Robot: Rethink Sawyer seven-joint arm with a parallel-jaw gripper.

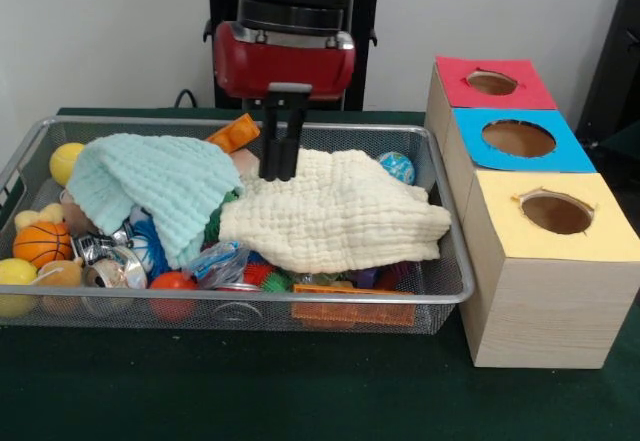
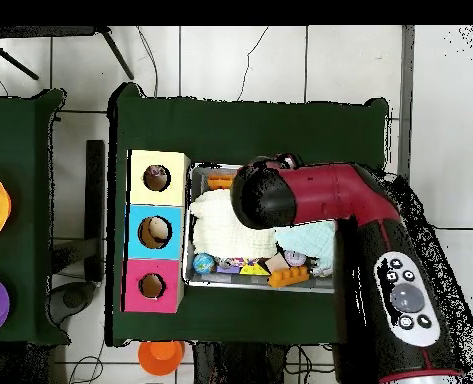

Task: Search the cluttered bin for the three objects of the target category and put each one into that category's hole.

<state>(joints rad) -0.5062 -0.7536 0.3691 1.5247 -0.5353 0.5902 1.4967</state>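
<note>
fingers (image 1: pixel 280 166) together and empty, cream cloth (image 1: pixel 335 211) over the wire bin (image 1: pixel 445 291); targets likely hidden beneath, so cloth should lift clear before searching near the three-hole boxes (image 1: pixel 545 261).

I see a dark green table cloth (image 1: pixel 300 391), a white tiled floor (image 2: pixel 280 60) and a round orange thing (image 2: pixel 161 355) on it.
</note>
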